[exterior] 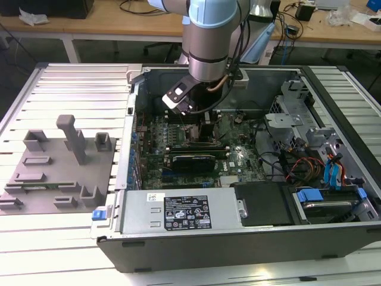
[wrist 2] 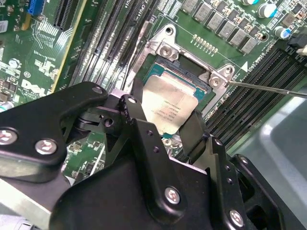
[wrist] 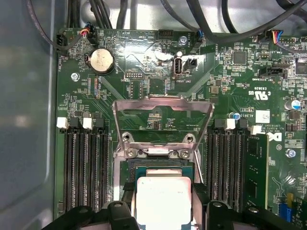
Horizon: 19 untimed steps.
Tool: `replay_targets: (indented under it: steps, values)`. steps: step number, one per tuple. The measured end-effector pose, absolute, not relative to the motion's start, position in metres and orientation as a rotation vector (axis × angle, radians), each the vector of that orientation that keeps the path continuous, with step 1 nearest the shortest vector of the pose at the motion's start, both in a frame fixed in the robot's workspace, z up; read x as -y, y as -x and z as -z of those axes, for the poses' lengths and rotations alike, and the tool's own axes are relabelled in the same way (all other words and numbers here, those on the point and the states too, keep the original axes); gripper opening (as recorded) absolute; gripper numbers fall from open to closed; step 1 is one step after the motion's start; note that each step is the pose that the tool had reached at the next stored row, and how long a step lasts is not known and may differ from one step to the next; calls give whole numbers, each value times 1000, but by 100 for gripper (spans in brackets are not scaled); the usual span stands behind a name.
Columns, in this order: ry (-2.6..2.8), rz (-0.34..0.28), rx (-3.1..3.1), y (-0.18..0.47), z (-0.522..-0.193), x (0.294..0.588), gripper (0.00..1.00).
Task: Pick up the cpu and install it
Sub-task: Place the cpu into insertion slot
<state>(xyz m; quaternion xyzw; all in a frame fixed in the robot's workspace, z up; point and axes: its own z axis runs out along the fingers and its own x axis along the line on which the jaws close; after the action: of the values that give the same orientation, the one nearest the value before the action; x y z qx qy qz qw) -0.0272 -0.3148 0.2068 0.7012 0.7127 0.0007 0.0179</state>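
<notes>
Install step: gripper clamped on cpu, low over open socket, load frame up; seating prob. needs square alignment.

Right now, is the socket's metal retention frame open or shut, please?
Open: the frame is swung back, and the cpu is over the uncovered socket.

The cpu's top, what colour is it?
The cpu is silvery grey, clearest in the second wrist view.
</notes>
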Motion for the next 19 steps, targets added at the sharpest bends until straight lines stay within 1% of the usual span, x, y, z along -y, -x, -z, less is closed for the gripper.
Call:
replay_targets:
  steps: [19]
  values:
    - [-2178,-1,-2214,27,-197,311,55]
